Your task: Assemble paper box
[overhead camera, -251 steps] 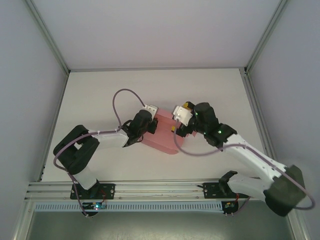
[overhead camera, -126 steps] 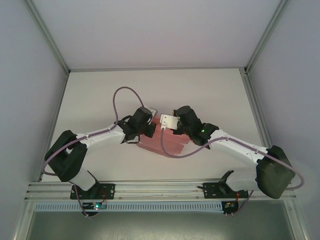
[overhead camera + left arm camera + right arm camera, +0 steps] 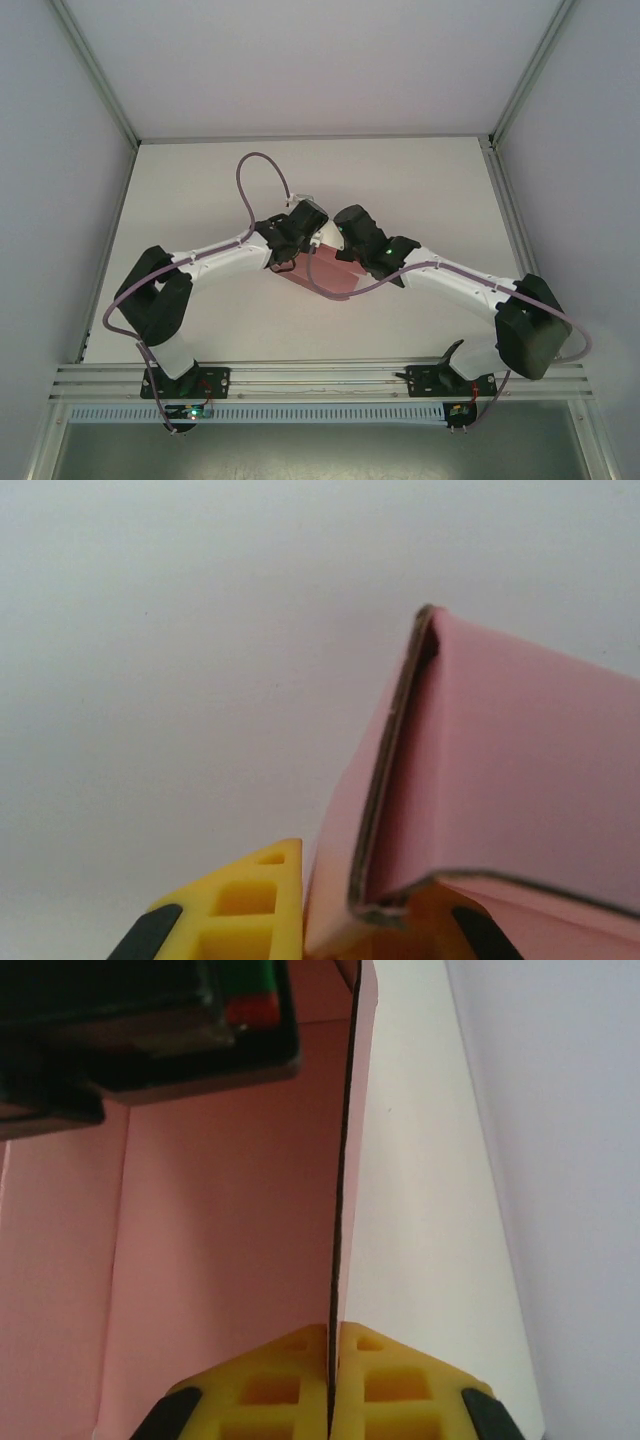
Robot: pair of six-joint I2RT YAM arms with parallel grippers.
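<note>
The right gripper [image 3: 331,1375] is pinched fully closed on a thin edge of the box [image 3: 326,272], with its yellow fingers [image 3: 270,1385] meeting on the card. The left gripper [image 3: 350,912] is closed too, clamping a folded wall of the box. The box, pink and partly folded up, is between both grippers at the middle of the worktop [image 3: 200,180], well apart from every edge.

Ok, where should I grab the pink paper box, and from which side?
I'd pinch the paper box by a free wall edge, coming edge-on, one finger each side. The card is thin and stands up there; the right hand grips it so.
</note>
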